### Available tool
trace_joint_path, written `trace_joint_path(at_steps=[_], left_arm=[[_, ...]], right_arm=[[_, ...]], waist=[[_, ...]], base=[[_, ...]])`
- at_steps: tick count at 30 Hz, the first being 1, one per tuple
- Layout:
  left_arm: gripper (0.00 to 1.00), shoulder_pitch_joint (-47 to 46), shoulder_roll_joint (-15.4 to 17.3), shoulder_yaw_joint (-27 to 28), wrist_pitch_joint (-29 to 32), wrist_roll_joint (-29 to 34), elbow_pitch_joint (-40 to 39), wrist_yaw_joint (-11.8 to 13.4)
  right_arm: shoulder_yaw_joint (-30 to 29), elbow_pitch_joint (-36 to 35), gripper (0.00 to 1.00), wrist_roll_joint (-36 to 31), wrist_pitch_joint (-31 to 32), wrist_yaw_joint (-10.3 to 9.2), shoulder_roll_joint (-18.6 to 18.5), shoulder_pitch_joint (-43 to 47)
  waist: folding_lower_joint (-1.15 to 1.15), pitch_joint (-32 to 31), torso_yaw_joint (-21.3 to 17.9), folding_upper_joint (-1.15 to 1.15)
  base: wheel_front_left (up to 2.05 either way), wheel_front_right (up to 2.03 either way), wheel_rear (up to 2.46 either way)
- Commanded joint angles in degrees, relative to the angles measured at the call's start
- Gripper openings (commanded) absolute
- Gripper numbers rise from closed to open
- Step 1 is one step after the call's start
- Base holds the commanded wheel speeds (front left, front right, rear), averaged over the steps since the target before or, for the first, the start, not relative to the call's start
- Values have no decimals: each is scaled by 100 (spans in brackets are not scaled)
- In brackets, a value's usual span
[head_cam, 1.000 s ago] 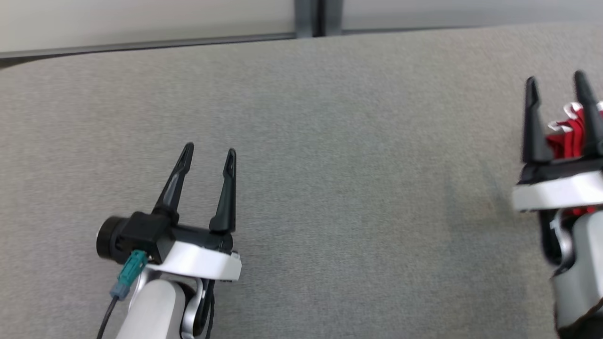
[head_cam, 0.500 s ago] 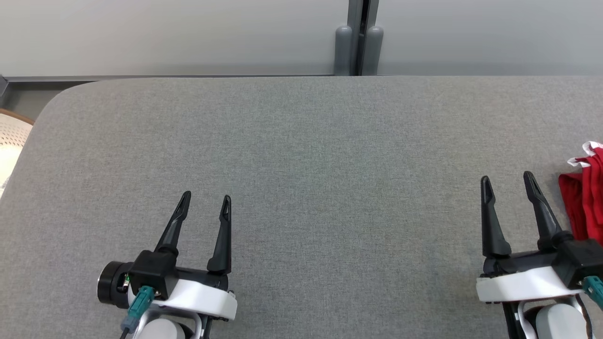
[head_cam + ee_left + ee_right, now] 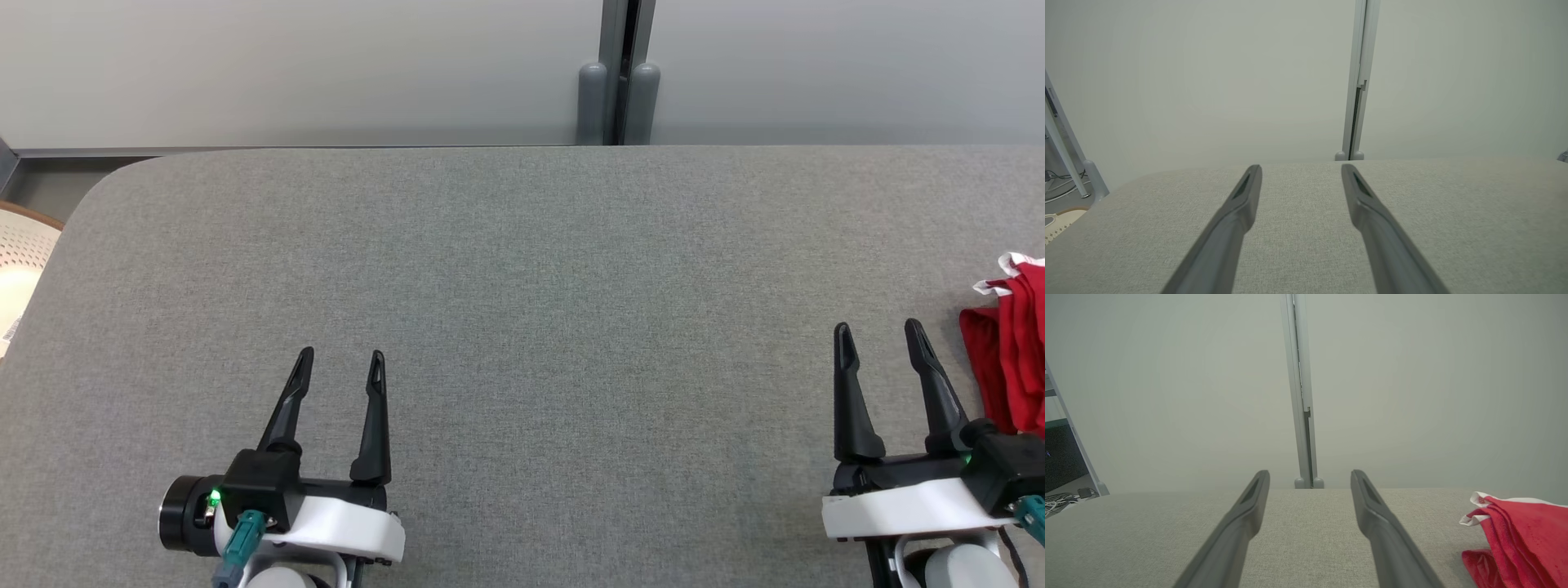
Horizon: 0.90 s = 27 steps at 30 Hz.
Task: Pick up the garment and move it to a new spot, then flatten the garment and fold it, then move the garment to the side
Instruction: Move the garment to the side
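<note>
1. So our red garment [image 3: 1012, 359] sits folded on the gray table [image 3: 522, 261], just beside our right gripper [image 3: 878, 327].
2. That one and our left gripper [image 3: 340, 354] both gape, empty.
3. Probably soft, light and floppy; we'd pinch a thick fold.

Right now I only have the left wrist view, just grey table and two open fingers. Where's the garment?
Observer: The red garment lies at the far right of the table in the head view, just right of the right gripper.
Operator: Is that gripper holding it?
Observer: No. Its fingers are spread with nothing between them.
Operator: Does it look flat?
Observer: No. The right wrist view shows it folded in a thick stack.
</note>
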Motion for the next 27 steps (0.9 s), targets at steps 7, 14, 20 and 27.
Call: trace_joint_path(at_steps=[7, 14, 20, 27], left_arm=[[100, -34, 28, 14, 3, -72, 20, 85], [100, -81, 28, -45, 3, -57, 21, 7], [100, -11, 28, 49, 3, -167, 88, -119], [100, 36, 27, 180, 3, -153, 14, -197]], right_arm=[[85, -18, 100, 69, -28, -4, -9, 63], [107, -28, 100, 159, -28, -4, -8, 34], [170, 16, 100, 193, -28, -4, -8, 51], [203, 12, 100, 225, -28, -4, -8, 60]], waist=[[0, 2, -8, 0], [0, 16, -20, 0], [0, 6, -46, 0], [0, -8, -52, 0]], base=[[0, 0, 0], [0, 0, 0], [0, 0, 0], [0, 0, 0]])
